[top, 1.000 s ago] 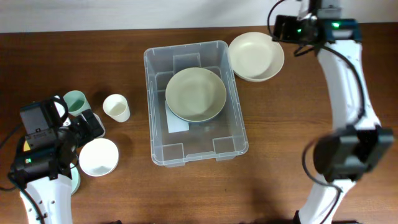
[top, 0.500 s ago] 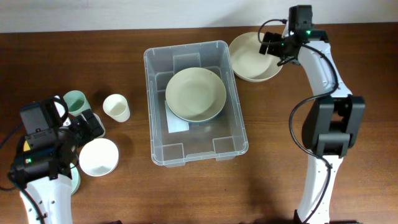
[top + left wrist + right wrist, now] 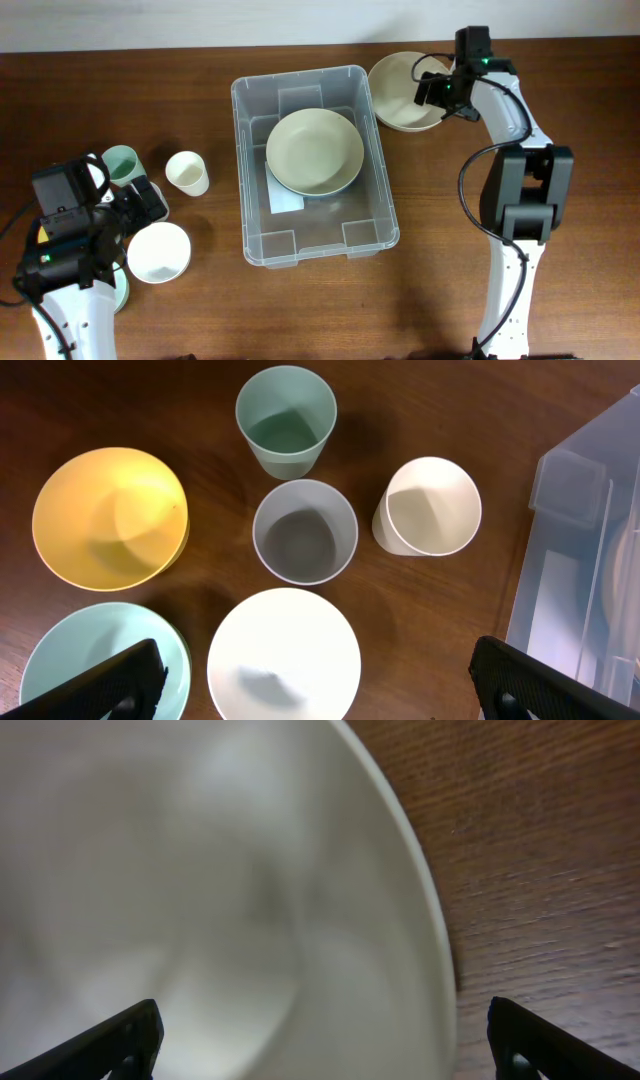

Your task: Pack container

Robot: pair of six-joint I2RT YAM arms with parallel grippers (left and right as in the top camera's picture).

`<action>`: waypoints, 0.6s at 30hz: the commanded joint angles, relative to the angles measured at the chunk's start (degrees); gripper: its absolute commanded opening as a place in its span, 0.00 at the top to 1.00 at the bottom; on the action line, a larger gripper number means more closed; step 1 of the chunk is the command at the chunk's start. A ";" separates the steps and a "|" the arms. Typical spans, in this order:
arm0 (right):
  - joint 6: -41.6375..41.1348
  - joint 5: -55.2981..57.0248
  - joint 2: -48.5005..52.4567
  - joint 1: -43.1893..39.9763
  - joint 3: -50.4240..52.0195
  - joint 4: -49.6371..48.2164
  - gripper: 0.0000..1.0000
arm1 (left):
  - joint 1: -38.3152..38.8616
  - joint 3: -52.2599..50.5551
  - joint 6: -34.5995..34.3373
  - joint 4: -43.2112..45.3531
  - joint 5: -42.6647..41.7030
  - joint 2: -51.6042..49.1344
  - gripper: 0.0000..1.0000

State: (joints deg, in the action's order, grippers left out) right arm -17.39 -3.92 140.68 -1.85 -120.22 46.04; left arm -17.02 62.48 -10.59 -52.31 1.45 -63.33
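We are holding our left fingers (image 3: 105, 685) spread wide at the table's (image 3: 450, 300) 8 o'clock edge, gripping nothing and hanging over a cluster of tableware. In the left wrist view, a yellow bowl (image 3: 110, 515) is sitting at 10 o'clock of a grey cup (image 3: 305, 545). A mint plate (image 3: 70, 660) is lying at the grey cup's 8 o'clock and a mint cup (image 3: 286, 420) is standing at its 12 o'clock. A white bowl (image 3: 285, 660) is resting at the grey cup's 6 o'clock, and a cream cup (image 3: 430, 505) is standing at its 2 o'clock.

The container (image 3: 250, 100) is standing open at the middle of the table, at 3 o'clock from that cluster and apart from it. A sage bowl (image 3: 314, 152) is sitting upright inside the container, toward its 12 o'clock end, partly covering the white label (image 3: 285, 200) on the base.

Just beside the container's 1 o'clock corner, a cream bowl (image 3: 398, 95) is resting on the table. We are reaching our right arm (image 3: 515, 120) over it from 3 o'clock. Our right fingers (image 3: 115, 1040) are wide open over the bowl's inside and rim, gripping nothing. We cannot tell whether they are touching the bowl.
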 commanded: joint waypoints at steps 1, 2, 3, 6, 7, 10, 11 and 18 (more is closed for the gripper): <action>-0.24 1.14 0.48 -0.48 -0.74 0.15 0.06 | -0.31 1.01 -0.70 0.13 -0.63 0.17 0.01; -0.24 1.16 0.48 -0.48 -0.74 0.24 0.10 | -0.31 1.01 -0.70 0.13 -0.66 0.17 0.01; -0.26 1.14 0.48 -0.48 -0.74 0.33 0.26 | -0.31 1.01 -0.70 0.13 -0.63 0.17 0.01; -0.26 1.16 0.48 -0.48 -0.74 1.03 0.49 | -0.31 1.01 -0.70 0.13 -0.63 0.20 0.01; -0.26 1.16 0.48 -0.48 -0.74 1.36 0.57 | -0.31 1.01 -0.70 0.13 -0.63 0.17 0.01; -0.26 1.16 0.48 -0.48 -0.74 2.16 0.70 | -0.31 1.01 -0.70 0.15 -0.63 0.17 0.01; -0.26 1.16 0.48 -0.48 -0.74 2.49 0.74 | -0.31 1.01 -0.70 0.15 -0.63 0.17 0.01; -0.39 1.16 0.48 -0.48 -0.74 4.11 0.96 | -0.31 1.01 -0.70 0.13 -0.63 0.17 0.01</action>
State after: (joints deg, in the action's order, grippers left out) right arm -18.15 -3.33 140.86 -1.96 -120.44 49.39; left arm -17.02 62.48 -10.59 -52.29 1.45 -63.33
